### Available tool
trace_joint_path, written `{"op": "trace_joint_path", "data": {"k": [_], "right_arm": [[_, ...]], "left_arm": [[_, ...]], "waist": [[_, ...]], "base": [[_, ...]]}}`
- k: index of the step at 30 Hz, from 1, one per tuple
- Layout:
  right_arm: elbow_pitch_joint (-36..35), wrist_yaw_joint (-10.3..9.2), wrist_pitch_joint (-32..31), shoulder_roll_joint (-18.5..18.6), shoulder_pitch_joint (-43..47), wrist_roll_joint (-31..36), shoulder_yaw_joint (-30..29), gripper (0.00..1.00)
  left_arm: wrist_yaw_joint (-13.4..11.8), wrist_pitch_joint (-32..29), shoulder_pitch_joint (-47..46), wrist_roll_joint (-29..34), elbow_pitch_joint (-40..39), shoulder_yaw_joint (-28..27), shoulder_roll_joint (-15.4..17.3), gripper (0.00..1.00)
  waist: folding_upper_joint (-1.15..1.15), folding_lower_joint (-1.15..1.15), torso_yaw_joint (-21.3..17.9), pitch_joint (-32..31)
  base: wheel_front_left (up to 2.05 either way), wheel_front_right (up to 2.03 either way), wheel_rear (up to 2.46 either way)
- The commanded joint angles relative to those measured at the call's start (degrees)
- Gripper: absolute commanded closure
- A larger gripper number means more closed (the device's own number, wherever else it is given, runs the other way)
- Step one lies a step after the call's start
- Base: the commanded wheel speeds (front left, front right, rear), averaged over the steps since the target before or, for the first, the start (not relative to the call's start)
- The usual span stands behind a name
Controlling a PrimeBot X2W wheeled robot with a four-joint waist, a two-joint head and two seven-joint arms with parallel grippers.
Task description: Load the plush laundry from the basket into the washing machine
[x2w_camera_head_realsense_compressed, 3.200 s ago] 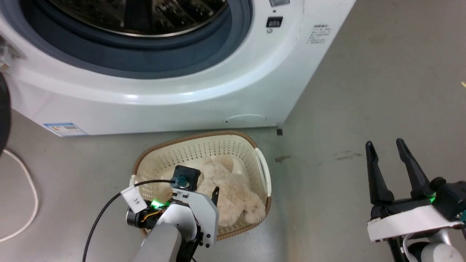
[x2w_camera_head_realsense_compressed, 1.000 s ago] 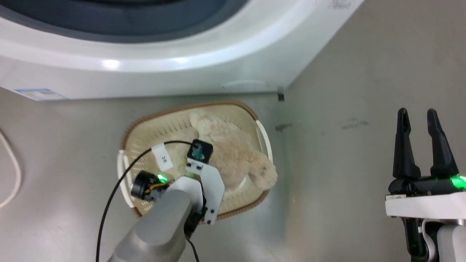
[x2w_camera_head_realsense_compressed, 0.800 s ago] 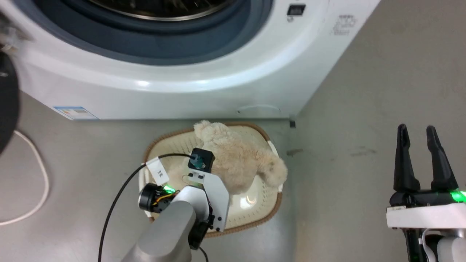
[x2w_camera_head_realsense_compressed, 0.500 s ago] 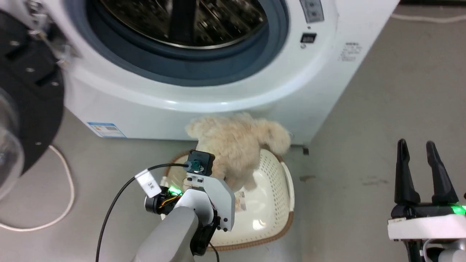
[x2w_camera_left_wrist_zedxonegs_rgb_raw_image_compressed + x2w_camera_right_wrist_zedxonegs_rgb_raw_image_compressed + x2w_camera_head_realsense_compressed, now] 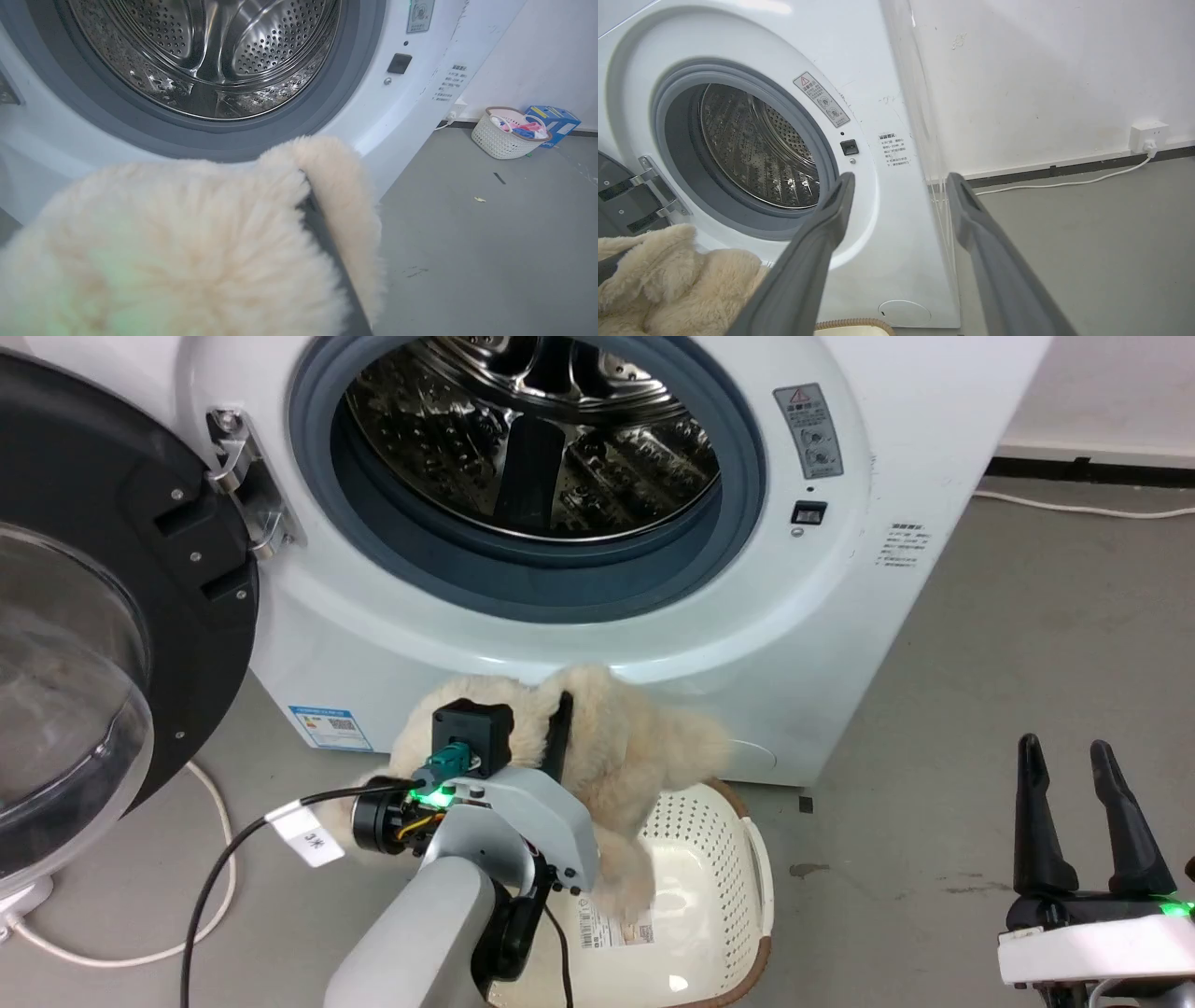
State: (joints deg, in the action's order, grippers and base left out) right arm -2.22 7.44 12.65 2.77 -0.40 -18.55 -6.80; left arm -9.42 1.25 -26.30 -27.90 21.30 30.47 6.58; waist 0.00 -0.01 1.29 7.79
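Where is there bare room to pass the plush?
Bare: the drum inside the grey seal, and floor between washing machine and right gripper. Crowded: below the seal, where the left gripper holds the plush laundry above the basket.

basket cropped, plush half-hiding left end effector

Grey floor, stained in spots; white wall with dark skirting along its foot; a white socket low on it, its cable trailing over the floor; a small basket of clothes beside a blue box at the wall.
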Motion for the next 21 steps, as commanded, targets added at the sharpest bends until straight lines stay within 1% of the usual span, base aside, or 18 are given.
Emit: {"op": "trace_joint_path", "data": {"k": [1,9,17,21], "right_arm": [[-0.1,0.05,-0.2,0.1,0.7,0.0,-0.1,0.0],[-1.0,0.05,-0.5,0.1,1.2,-0.1,-0.6,0.0],[-1.7,0.05,-0.7,0.1,0.7,-0.2,-0.8,0.0],[-1.9,0.05,-0.6,0.1,0.0,-0.3,-0.7,0.0]], "left_arm": [[-0.2,0.9,0.0,0.2,-0.7,-0.4,0.3,1.0],[-1.0,1.8,-4.3,0.1,0.2,-2.3,0.9,1.0],[-1.1,2.5,-12.8,0.8,4.4,-4.4,2.5,1.0],[-1.1,4.0,-16.7,1.4,6.9,-5.4,3.5,1.0]], "waist": [[0.0,0.01,-0.2,-0.2],[0.0,0.01,-1.9,0.1],[0.0,0.01,-4.5,1.9],[0.0,0.01,-6.0,3.4]], "base": [[0.0,0.0,0.0],[0.0,0.0,0.0],[0.0,0.0,0.0],[0.0,0.0,0.0]]}}
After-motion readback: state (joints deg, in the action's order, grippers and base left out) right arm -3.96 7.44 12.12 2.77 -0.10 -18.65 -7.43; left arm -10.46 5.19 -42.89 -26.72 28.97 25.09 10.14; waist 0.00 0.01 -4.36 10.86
